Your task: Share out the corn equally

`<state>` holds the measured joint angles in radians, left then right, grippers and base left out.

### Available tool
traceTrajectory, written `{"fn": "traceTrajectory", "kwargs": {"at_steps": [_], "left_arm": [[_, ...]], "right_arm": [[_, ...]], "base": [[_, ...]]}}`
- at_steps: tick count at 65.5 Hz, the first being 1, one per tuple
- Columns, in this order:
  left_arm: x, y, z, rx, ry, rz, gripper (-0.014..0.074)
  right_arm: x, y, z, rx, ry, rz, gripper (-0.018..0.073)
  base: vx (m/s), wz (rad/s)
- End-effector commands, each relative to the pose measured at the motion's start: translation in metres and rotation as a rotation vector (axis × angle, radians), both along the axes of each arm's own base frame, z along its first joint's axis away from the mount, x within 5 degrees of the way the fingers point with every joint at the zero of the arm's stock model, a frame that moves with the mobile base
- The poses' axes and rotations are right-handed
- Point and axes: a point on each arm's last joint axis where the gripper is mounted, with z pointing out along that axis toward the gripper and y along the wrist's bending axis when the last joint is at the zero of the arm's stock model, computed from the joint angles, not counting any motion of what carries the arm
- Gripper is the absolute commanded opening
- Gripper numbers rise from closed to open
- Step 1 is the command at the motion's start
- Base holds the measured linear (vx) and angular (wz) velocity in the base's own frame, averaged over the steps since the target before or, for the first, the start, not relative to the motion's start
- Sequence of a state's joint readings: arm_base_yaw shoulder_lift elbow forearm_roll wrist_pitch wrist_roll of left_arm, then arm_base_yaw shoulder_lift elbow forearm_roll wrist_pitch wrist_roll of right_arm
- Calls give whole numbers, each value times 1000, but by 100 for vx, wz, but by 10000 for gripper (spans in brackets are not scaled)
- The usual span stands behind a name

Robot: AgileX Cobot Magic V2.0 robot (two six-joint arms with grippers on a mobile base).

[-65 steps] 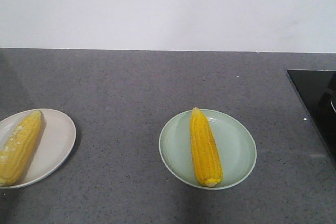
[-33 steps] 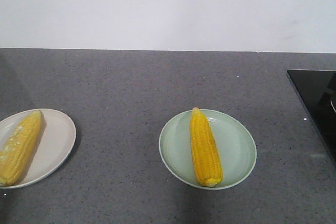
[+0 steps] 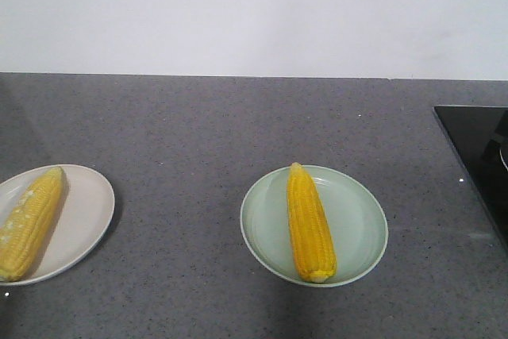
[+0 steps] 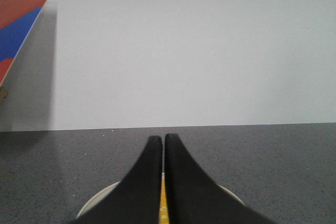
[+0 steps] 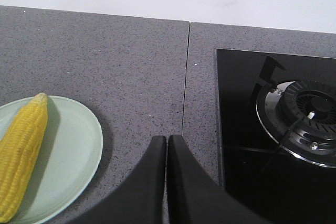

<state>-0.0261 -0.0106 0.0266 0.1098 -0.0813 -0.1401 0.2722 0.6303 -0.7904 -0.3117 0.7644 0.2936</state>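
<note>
With both grippers' jaws pressed together and empty, each corn cob looks stiff, fairly weighty and slick-kerneled, best pinched across its thick middle.

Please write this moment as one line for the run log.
corn: one on beige plate, one on green plate | jaws: both shut, empty

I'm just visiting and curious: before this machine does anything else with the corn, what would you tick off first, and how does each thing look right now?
1. One cob per plate: ok. One corn cob lies on the green plate, another cob on the white plate.
2. Cobs fully on plates: ok for green; white plate is cut off by the frame, cannot tell.
3. Left gripper empty: ok, jaws shut on nothing.
4. Right gripper empty: ok, jaws shut.
5. Right gripper away from the stove burner: ok.
</note>
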Motion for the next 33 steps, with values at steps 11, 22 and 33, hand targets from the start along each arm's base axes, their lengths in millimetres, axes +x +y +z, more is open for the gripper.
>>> {"fn": "traceTrajectory", "kwargs": {"at_steps": [11,22,33], "left_arm": [[-2,0,4,-13,-83,-7,-6],[-2,0,4,-13,-83,-7,-6],[-2,0,4,-13,-83,-7,-6]], "right_arm": [[1,1,14,2,-90,15,-11],[1,1,14,2,-90,15,-11],[1,1,14,2,-90,15,-11]], "base": [[0,0],[0,0],[0,0]]}}
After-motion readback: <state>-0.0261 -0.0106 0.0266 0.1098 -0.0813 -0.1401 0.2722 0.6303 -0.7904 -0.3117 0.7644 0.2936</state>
